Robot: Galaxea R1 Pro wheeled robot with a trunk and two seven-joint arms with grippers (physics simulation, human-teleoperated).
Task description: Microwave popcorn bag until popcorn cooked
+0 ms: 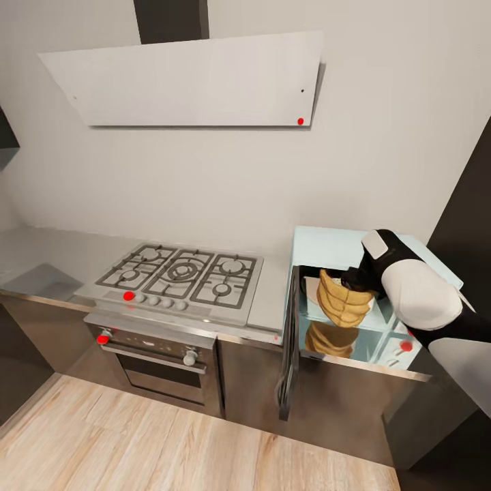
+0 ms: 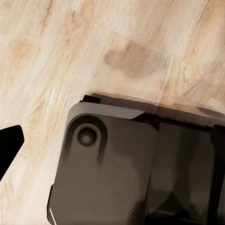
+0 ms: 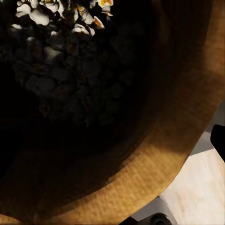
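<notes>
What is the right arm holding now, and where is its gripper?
The right gripper holds nothing; it is open at the popcorn bag's upper rim, in the open microwave. The popcorn lies inside the bag. The jaws themselves are partly hidden.

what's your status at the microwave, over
Right gripper at popcorn bag, in microwave opening, door open. Popcorn inside bag. Left gripper over floor.

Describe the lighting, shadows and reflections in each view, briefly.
Head view: even, soft light; the popcorn bag is mirrored on the glossy floor of the microwave. Left wrist view: a blurred dark patch of shadow on the wooden floor. Right wrist view: the bag's inside is deep in shadow, the popcorn lit at one edge, the rim glowing tan.
</notes>
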